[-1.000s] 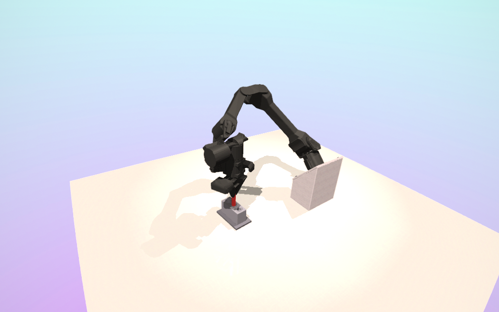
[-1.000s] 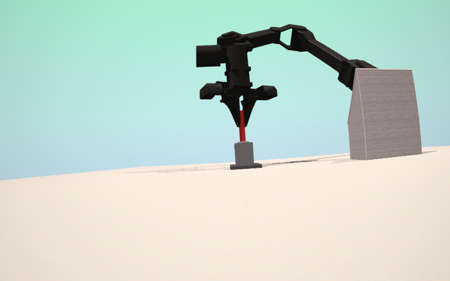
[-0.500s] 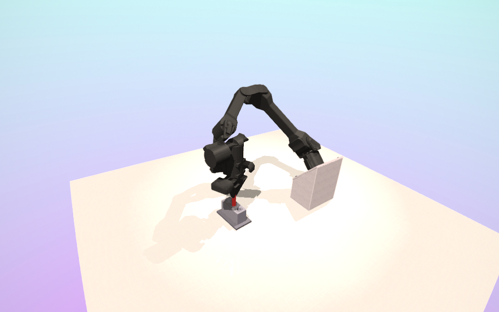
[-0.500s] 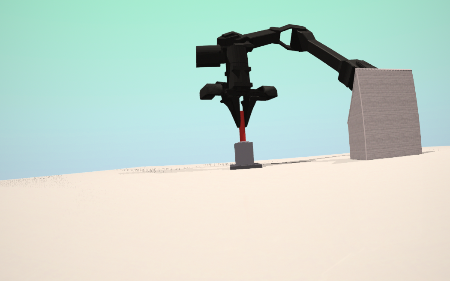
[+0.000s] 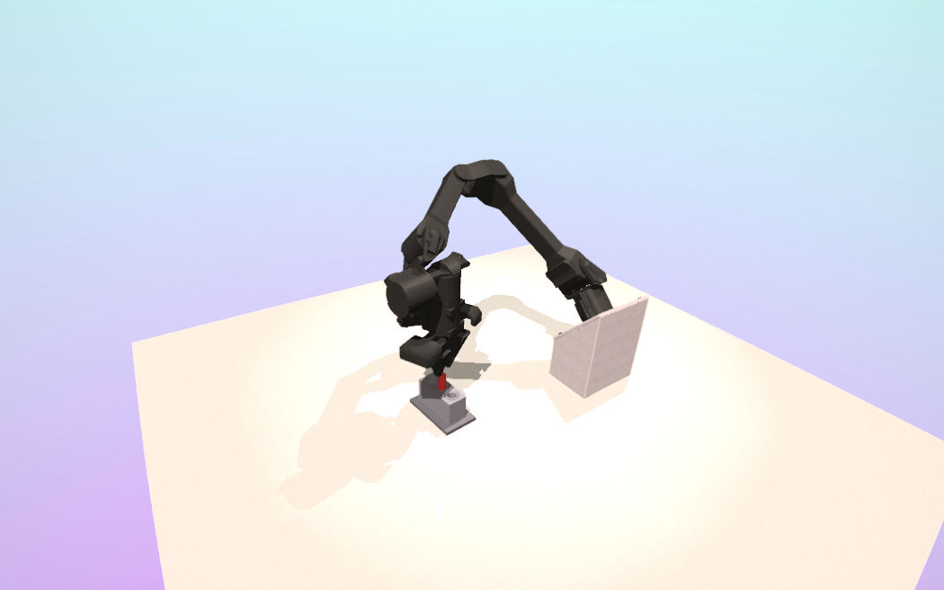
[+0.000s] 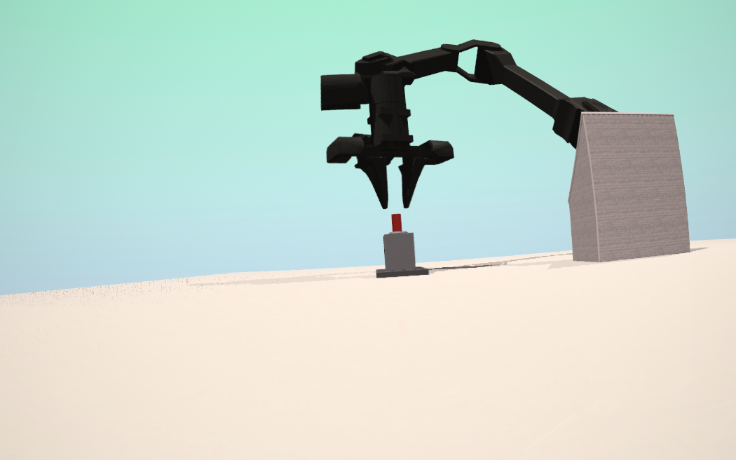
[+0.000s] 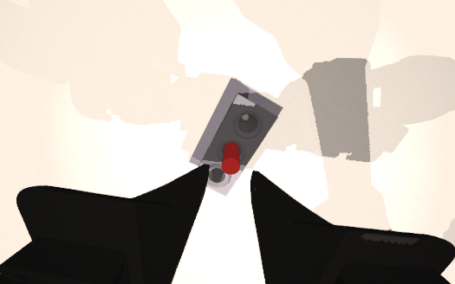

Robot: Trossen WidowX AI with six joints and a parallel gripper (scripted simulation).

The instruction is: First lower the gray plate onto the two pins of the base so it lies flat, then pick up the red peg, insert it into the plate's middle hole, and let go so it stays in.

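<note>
From the top view, my black parallel-jaw gripper [image 5: 443, 361] hung directly above the short red cylindrical peg [image 5: 441, 380], which stood upright in the thick gray plate [image 5: 444, 406].

In the exterior view, my fingers were apart, holding nothing, clear of the peg top.

In the wrist view, the peg sat in the middle hole.

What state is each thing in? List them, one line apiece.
Short red cylindrical peg: upright in the plate's middle hole, top sticking out, free of the fingers.
Thick gray block-like plate: seated on the base.
Dark flat base: resting on the table.
Black parallel-jaw gripper: open, empty, above the peg.
</note>
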